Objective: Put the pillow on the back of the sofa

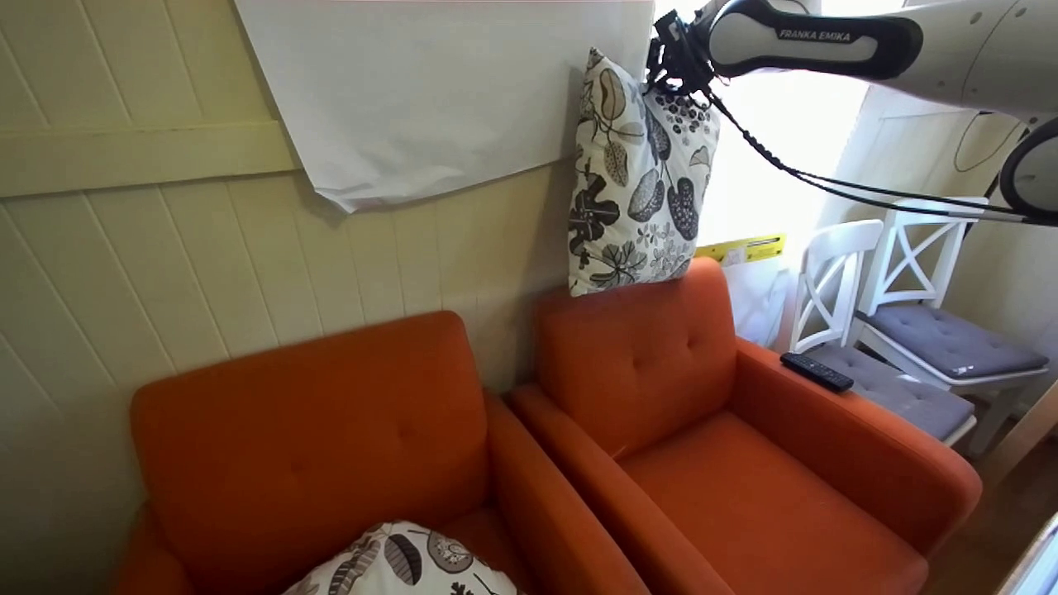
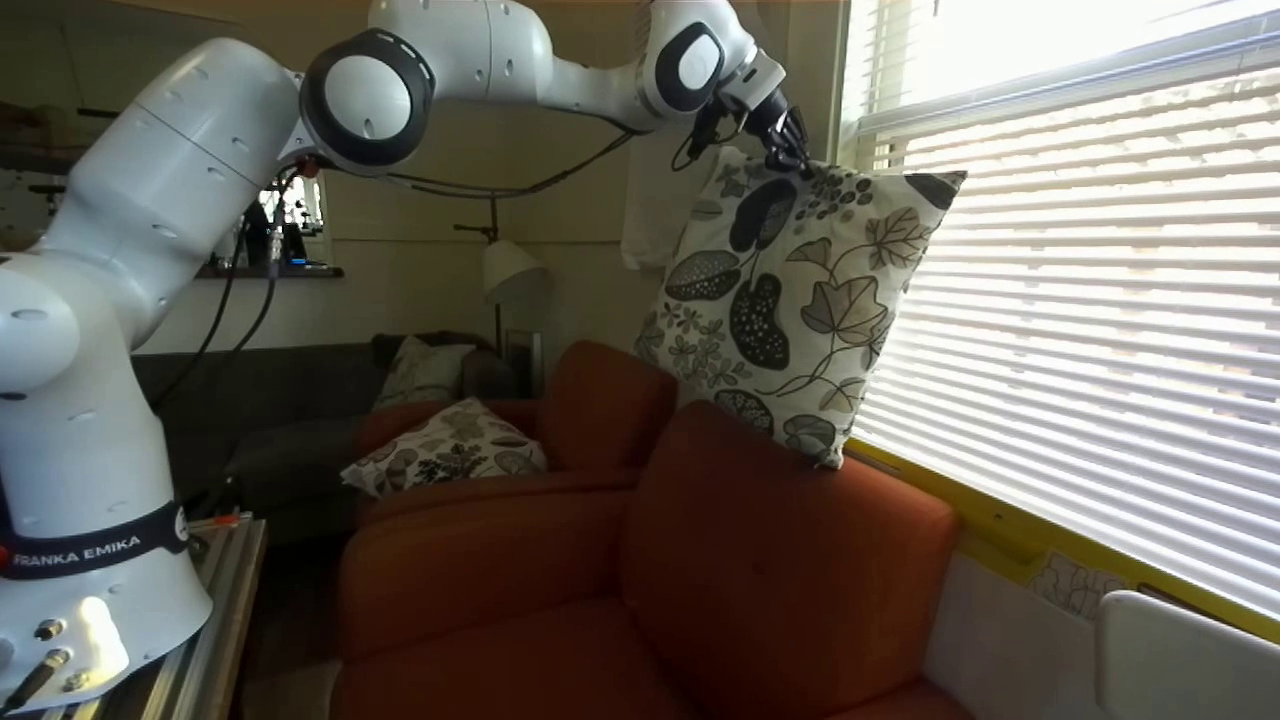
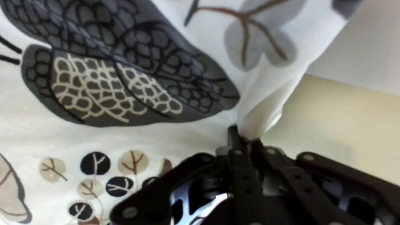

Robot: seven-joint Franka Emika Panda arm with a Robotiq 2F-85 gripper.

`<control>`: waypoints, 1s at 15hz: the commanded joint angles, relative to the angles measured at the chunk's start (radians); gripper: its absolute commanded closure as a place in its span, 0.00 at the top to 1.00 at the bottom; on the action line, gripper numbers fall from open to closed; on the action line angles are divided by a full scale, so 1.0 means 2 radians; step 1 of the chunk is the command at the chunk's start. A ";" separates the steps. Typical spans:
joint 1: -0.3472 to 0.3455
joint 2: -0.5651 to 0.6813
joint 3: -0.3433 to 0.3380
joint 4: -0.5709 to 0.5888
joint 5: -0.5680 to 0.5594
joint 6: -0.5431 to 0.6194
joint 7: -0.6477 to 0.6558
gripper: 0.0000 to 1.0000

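Leaf-print pillow [image 1: 640,190], upper centre-right: top edge pinched in your Robotiq gripper [image 3: 248,142], bottom at backrest [image 1: 653,339] of orange armchair [image 1: 760,496].

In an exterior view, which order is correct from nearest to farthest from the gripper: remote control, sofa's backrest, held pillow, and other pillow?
1. Held pillow: pinched in the gripper, hanging beneath it.
2. Sofa's backrest: lower, below the gripper.
3. Remote control: on the sofa's armrest, toward image right.
4. Other pillow: on the neighbouring armchair, at image bottom.
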 commanded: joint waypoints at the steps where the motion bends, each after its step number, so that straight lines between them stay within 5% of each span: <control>1: -0.021 -0.022 0.010 -0.004 0.009 -0.004 -0.037 0.01; 9: -0.059 -0.043 0.039 -0.010 0.023 -0.070 -0.122 0.01; 15: -0.068 -0.047 0.043 -0.029 0.017 -0.062 -0.136 0.01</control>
